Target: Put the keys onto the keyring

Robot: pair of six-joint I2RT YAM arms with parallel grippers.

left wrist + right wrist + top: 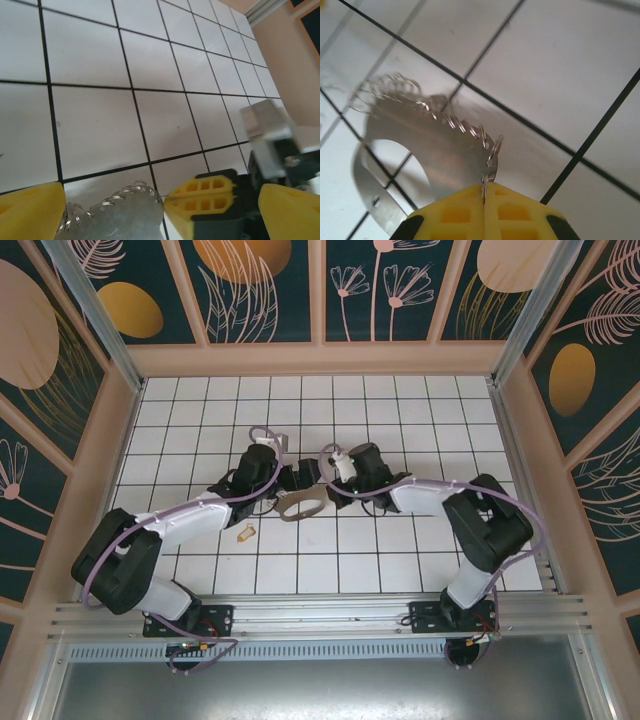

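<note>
Keyring (pixel 435 145) edge pinched in right end effector (pixel 484 190); key (pixel 245 533) lying well apart.

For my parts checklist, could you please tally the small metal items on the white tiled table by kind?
small tan-gold metal key: 1
thin grey metal oval keyring with scalloped wire edge: 1
Total: 2

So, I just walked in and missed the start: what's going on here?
The right gripper is pinched shut on the scalloped edge of the thin grey metal keyring loop. The left gripper is open beside it. The tiny tan-gold key lies apart on the white tiles, untouched.
</note>
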